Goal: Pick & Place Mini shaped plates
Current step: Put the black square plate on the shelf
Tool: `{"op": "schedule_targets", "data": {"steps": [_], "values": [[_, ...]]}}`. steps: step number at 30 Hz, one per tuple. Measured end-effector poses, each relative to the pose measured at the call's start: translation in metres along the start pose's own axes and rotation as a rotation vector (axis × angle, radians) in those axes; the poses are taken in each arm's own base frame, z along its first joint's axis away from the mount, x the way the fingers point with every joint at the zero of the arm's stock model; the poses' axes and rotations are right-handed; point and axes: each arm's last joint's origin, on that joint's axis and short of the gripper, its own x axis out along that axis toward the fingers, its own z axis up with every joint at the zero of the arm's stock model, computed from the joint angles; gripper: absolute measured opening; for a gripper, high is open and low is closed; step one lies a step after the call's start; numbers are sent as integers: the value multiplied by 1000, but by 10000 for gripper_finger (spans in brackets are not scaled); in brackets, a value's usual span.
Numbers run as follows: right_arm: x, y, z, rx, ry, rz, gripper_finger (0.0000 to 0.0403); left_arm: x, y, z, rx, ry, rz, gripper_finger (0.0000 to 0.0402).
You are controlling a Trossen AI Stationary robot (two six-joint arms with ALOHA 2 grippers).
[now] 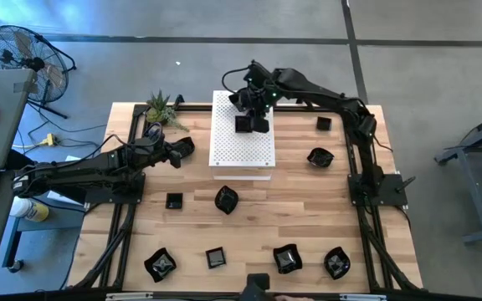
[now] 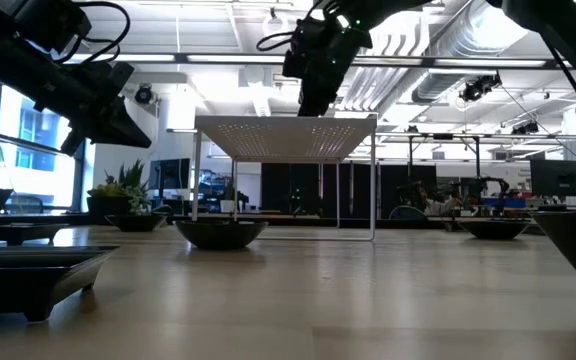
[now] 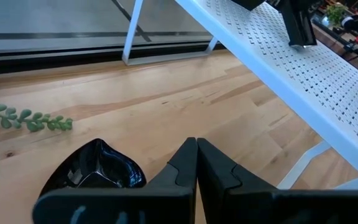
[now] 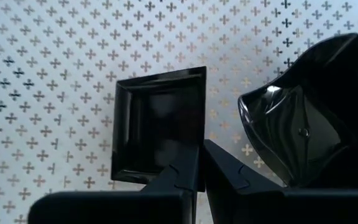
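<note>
Lighting check from my end. High view is evenly lit and bright, with only soft short shadows under the arms on the wooden table (image 1: pixel 308 217); the white perforated board (image 1: pixel 243 138) is close to blown out. Low view is backlit: ceiling strip lights and the windows at left glare, so the arms and the near dishes (image 2: pixel 28 270) read as silhouettes, and the near tabletop is soft. On the right wrist view I see hard white highlights on the wavy-edged dish (image 4: pixel 316 112); the square dish (image 4: pixel 157 124) mirrors dimly. Left wrist view is sharp and daylight-bright.
</note>
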Motion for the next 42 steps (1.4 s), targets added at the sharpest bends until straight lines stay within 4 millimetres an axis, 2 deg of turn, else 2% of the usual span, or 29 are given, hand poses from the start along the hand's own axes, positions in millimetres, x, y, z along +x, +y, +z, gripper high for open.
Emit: {"op": "schedule_targets", "data": {"steps": [6,17,23,27,32,38,42], "values": [[0,-1,2,-12,-18,-11,17,0,1,-1,6,12,12,1],[1,4,4,-16,-36,29,52,0,3,-3,16,31,28,1],[4,16,10,-6,-34,52,37,0,3,-3,16,26,35,1],[8,31,13,11,6,80,14,0,3,-3,16,27,35,1],[12,48,22,-25,27,4,4,0,3,-3,16,26,35,1],[17,46,22,29,48,-65,3,0,3,-3,16,26,35,1],[25,48,21,20,67,-44,2,0,3,-3,15,27,35,1]]}}
